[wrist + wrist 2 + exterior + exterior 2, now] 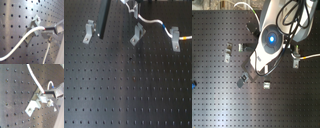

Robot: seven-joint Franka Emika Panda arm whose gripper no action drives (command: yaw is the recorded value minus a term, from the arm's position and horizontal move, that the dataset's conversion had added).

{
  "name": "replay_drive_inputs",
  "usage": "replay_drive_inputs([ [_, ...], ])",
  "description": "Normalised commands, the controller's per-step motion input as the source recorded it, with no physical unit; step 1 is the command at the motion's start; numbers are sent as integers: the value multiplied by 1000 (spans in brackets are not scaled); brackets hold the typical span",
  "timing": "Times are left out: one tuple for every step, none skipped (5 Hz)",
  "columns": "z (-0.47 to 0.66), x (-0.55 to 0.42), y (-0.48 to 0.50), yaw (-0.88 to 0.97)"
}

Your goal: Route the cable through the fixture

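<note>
Cable [153,22] runs white along the far edge of the black board [124,90], into the right clip [175,39]. Just by the middle clip [137,35], the gripper [47,32] pinches it tight. The arm [272,35] leans down over them. A third clip [88,31] stands beside a dark part of the arm.

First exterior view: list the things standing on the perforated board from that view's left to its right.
Left clip bracket → middle clip bracket → blue band on the white cable → right clip bracket, with the cable passing at its top.
</note>
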Motion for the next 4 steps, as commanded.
replay_drive_inputs([
  [-90, 5, 4, 777],
  [-94, -2, 6, 871],
  [-73, 1, 1, 880],
  [-26, 0, 0, 888],
])
